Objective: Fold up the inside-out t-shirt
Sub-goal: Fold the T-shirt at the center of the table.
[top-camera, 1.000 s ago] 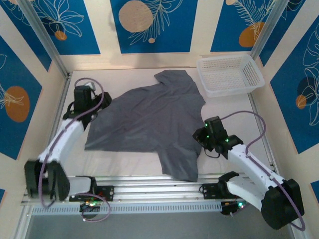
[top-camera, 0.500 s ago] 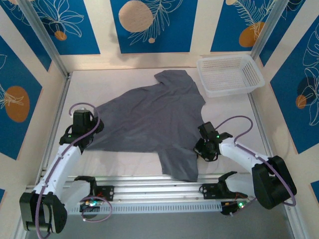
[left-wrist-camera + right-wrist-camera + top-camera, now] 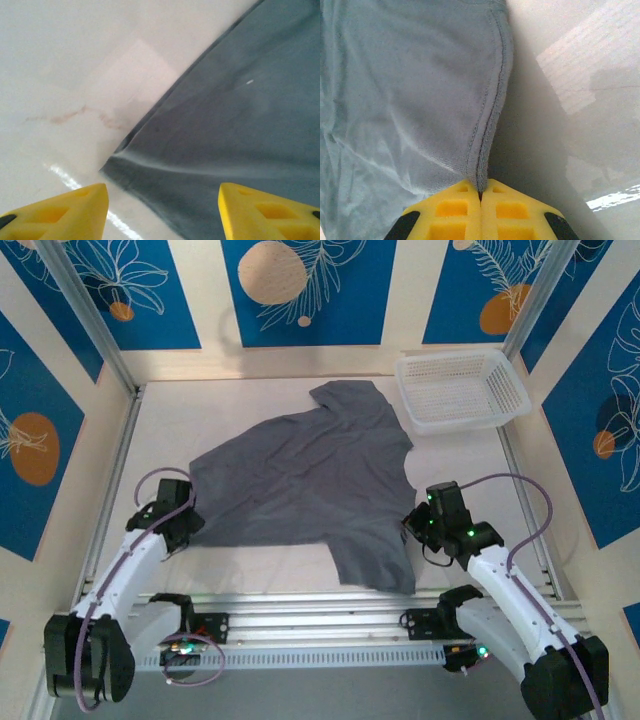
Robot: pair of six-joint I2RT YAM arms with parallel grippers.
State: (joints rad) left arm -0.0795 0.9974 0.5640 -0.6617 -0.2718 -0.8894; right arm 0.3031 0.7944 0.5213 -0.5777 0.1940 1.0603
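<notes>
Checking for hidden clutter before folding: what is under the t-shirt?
The t-shirt lies spread on the white table, no bulge showing. The tabletop beneath is covered, so anything flat there cannot be seen. The right pincer pinches its hem.

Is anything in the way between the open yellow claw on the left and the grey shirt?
No, nothing visible is. The left gripper hangs open right over the t-shirt corner, with just bare table beside the cloth.
</notes>
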